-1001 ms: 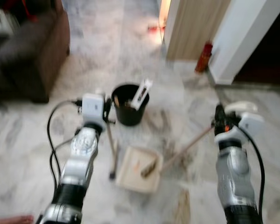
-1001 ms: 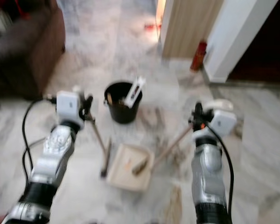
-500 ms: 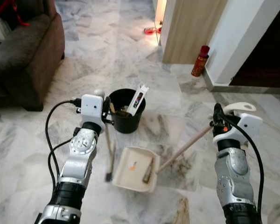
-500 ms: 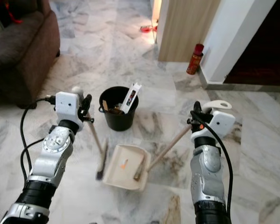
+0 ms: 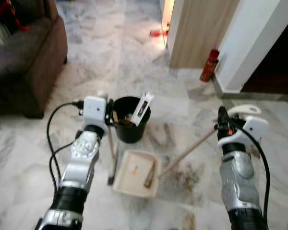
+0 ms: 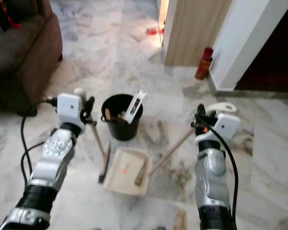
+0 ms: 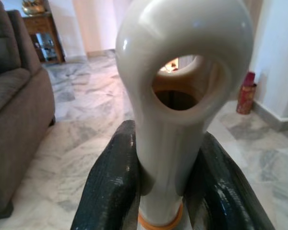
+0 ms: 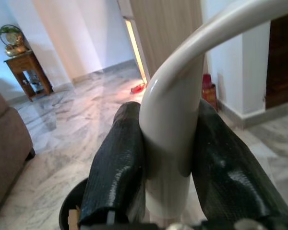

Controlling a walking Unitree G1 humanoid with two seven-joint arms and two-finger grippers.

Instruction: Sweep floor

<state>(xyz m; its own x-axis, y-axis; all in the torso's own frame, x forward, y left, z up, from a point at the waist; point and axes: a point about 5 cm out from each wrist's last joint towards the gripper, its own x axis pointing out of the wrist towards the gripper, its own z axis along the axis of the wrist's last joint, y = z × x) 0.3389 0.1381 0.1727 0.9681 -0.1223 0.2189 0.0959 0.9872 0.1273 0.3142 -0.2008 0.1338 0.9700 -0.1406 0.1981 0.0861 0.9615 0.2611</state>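
Marble floor (image 5: 33, 158), grey-veined. My left gripper (image 7: 163, 191) pinches the cream broom handle (image 7: 175, 96); its brush (image 5: 111, 178) rests beside the dustpan (image 5: 134, 179), debris inside. Black bin (image 5: 129, 125) behind holds a labelled packet, print unreadable. My right gripper (image 8: 165, 163) clamps the dustpan handle (image 8: 175, 120).

Cream dustpan (image 5: 134, 175), black bin (image 5: 130, 125), grey-veined marble floor (image 5: 33, 143)

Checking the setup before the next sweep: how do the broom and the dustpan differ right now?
The left gripper holds the broom, its head on bare floor left of the pan. The right gripper holds the dustpan, whose tray lies flat with debris in it. The dustpan's handle leans more sideways. Both are cream-handled and gripped.
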